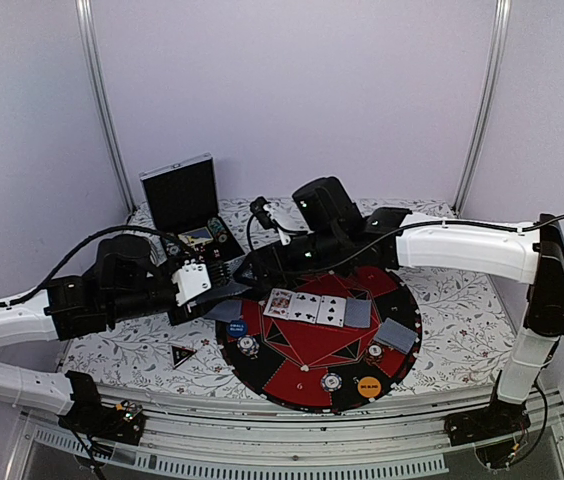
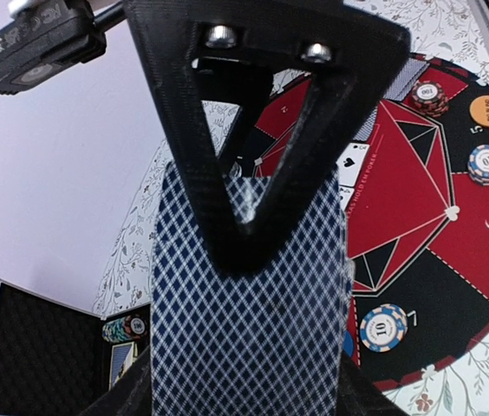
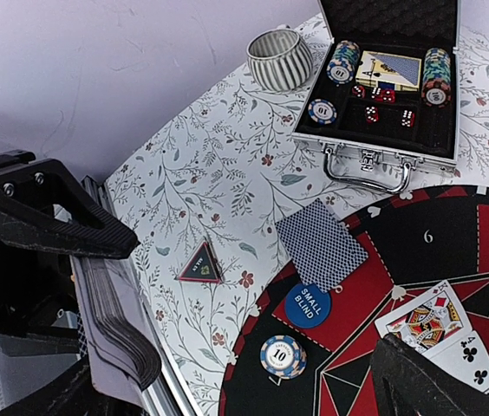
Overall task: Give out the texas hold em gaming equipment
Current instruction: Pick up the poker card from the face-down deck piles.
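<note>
Fingers (image 2: 262,139), left: playing cards (image 2: 249,338) clamped flat between them.

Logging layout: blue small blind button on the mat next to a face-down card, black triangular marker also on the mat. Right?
No. The black triangular marker lies off the mat, on the floral tablecloth, per the right wrist view. The blue small blind button is on the mat next to the face-down card.

Open black case (image 1: 179,195) at the back-left — round red-and-black mat (image 1: 302,345) near it, floral cloth (image 1: 122,350) beneath both.
</note>
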Robot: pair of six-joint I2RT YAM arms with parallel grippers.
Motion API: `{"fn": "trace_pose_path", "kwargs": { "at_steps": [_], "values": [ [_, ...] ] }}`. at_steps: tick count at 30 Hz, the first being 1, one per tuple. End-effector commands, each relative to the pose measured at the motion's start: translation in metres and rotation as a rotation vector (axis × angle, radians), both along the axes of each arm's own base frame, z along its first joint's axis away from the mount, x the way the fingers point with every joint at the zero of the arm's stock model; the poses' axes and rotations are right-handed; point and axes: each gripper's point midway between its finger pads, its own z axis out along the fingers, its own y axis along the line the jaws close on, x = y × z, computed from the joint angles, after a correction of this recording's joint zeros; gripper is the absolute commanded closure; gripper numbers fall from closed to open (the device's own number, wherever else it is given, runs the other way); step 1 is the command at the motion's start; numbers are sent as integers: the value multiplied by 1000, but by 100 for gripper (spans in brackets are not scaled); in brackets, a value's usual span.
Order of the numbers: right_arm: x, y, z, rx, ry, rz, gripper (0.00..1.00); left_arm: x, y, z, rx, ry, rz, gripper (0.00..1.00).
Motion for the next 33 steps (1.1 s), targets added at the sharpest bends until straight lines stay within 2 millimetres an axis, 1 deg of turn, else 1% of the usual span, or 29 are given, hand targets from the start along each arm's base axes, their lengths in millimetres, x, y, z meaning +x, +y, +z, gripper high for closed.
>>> {"fn": "trace_pose_path", "kwargs": {
  "at_steps": [1, 3, 5, 6, 7, 9, 10, 13, 14, 16, 20, 24, 25, 26, 33],
  "values": [
    [-5, -2, 18, 13, -11, 60, 1, -1, -5, 17, -51, -35, -13, 46],
    [-17, 9, 28, 77, 3, 146, 1, -1, -5, 16, -49, -34, -13, 46],
    [-24, 17, 37, 127, 9, 194, 1, -1, -5, 16, -50, -34, -13, 46],
    [-23, 18, 40, 138, 7, 194, 0, -1, -5, 16, -50, -34, -13, 46],
    [-21, 18, 41, 139, 1, 182, 2, -1, -5, 15, -48, -33, -13, 46],
    [-15, 17, 39, 128, -11, 150, 9, -1, -5, 15, -49, -34, -13, 46],
    [-12, 15, 38, 121, -13, 135, 13, -1, -5, 16, -50, -35, -13, 46],
    [-12, 13, 33, 100, -3, 124, 42, -1, -5, 16, -52, -35, -14, 46],
    [-13, 12, 32, 97, 1, 123, 49, -1, -5, 16, -52, -35, -14, 46],
    [-14, 9, 33, 95, 6, 118, 57, -1, -5, 16, -50, -35, -14, 46],
    [-15, 3, 39, 99, 6, 107, 72, -1, -5, 15, -49, -33, -14, 46],
    [-18, 0, 42, 103, 13, 114, 93, -1, -5, 16, -50, -34, -15, 46],
    [-19, 0, 43, 105, 16, 118, 96, -1, -5, 15, -49, -33, -15, 46],
    [-19, 0, 44, 106, 19, 119, 97, -1, -5, 15, -50, -33, -15, 46],
    [-19, -12, 54, 92, -3, 92, 98, -1, -5, 16, -50, -33, -15, 46]
  ]
}}
